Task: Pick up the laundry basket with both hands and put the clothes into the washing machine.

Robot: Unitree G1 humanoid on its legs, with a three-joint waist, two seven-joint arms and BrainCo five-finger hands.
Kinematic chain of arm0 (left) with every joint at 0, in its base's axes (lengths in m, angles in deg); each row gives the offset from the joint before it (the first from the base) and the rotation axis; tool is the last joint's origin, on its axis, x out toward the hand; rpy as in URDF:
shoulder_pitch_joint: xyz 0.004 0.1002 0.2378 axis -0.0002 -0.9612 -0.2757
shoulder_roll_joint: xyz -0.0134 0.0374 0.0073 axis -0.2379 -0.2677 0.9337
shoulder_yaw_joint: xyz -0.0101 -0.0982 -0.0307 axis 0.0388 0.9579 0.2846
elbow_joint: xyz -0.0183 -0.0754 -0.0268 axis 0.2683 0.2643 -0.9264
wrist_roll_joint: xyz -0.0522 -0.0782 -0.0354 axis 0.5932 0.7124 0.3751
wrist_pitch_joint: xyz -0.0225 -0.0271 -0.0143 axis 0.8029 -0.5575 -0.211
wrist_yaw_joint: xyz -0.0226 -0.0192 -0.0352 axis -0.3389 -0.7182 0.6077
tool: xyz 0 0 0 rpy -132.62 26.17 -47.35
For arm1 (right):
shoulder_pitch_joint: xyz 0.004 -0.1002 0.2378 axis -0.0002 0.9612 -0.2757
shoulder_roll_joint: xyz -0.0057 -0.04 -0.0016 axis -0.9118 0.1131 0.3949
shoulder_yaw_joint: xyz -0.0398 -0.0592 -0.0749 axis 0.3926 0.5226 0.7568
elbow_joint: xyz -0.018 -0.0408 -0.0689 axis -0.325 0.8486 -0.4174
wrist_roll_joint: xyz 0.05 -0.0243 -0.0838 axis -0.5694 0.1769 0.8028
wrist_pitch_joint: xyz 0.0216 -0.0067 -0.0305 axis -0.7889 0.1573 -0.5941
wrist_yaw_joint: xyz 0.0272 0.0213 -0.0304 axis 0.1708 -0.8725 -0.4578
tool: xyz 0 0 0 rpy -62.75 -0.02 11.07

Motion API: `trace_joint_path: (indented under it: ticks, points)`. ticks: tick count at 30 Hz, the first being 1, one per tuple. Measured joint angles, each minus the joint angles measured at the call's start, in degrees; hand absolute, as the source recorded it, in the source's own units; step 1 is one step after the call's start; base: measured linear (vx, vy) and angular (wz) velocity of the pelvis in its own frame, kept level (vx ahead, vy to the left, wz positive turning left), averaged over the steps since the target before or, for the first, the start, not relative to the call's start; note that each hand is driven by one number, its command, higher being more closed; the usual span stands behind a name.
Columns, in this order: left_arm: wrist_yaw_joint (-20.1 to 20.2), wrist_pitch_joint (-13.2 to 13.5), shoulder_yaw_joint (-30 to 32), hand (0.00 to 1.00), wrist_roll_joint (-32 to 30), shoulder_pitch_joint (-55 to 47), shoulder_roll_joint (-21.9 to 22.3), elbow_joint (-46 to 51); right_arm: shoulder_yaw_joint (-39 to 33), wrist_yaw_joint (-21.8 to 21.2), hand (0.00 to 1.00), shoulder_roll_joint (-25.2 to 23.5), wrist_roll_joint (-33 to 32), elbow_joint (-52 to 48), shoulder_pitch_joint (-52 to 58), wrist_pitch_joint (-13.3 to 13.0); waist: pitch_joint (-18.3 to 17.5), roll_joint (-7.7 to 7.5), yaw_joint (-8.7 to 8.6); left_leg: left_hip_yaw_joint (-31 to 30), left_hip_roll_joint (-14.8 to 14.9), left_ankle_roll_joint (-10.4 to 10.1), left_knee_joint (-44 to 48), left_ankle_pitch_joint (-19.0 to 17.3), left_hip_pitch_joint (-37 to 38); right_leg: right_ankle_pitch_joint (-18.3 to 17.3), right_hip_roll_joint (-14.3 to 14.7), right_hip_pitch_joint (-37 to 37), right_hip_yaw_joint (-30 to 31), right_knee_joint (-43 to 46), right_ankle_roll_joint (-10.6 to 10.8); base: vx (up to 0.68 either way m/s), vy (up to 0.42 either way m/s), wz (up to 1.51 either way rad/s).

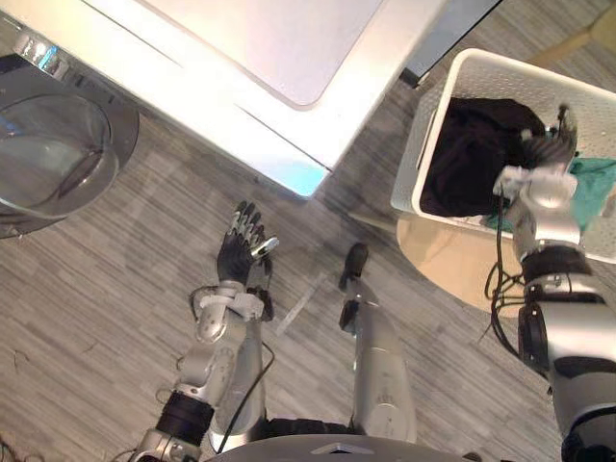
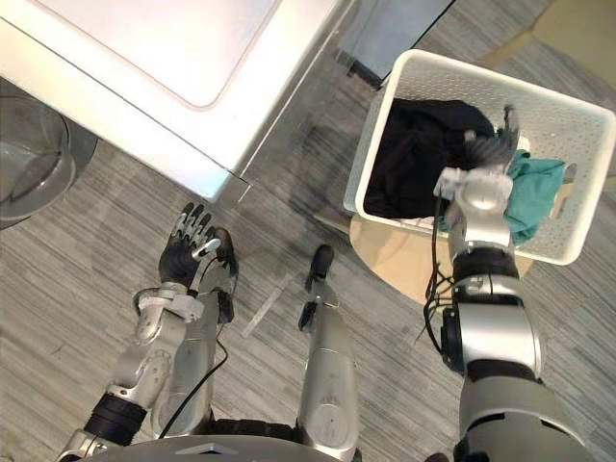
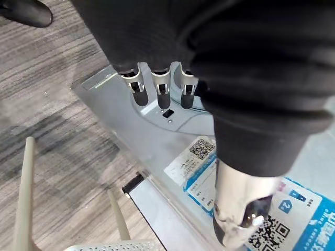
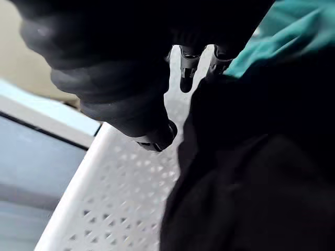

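Observation:
A white perforated laundry basket stands on a round wooden stool at the right. In it lie a black garment and a teal garment. My right hand hovers over the basket's near side, above both garments, fingers loosely extended and holding nothing; its fingers show close to the black cloth. My left hand is raised over the floor in front of the washing machine, well away from the basket, fingers straight and open.
The washing machine's round glass door hangs open at the far left. A grey cabinet stands behind the basket. Wood-grain floor lies between the machine and the stool.

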Motion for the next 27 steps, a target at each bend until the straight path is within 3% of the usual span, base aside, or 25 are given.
trace_joint_path:
  ticks: [9,17,22,27]
  points:
    - [-2.2,0.3,0.1,0.0,-0.1,1.9,3.3,1.3,3.3,3.3,0.0,0.6,1.2,-7.5,-2.0,2.1,0.0,-0.02,0.46,1.3,1.8,-0.3,2.3,-1.5,-3.1,0.0,0.4,-1.6,-1.3,0.0,-0.1,0.02,-0.027,-0.01]
    - [-2.9,0.3,0.3,0.0,-0.1,2.0,4.5,1.1,5.0,2.4,0.0,0.6,7.9,-8.8,-0.8,3.8,-0.1,-0.09,0.21,1.9,3.3,0.0,5.2,-3.6,-3.4,-0.2,1.1,-0.9,-1.3,0.6,-0.4,0.0,-0.035,-0.03]
    - [-3.0,-0.1,0.3,0.0,-1.8,2.4,4.5,-0.4,7.2,-1.0,0.0,-1.1,9.3,-0.7,-0.5,5.8,-0.1,-0.15,0.17,3.6,3.8,0.1,2.7,-1.6,-2.8,-0.3,1.0,-0.8,-2.2,0.7,-0.5,-0.01,-0.058,0.12]
    - [-3.1,-0.6,0.5,0.0,-4.7,2.3,2.7,-0.6,7.9,-3.7,0.0,-3.3,9.6,3.8,1.6,6.0,-0.4,-0.26,0.34,3.9,3.3,0.0,-1.8,1.5,-0.1,-0.7,1.0,0.2,-3.2,0.9,-1.0,0.0,-0.065,0.1]
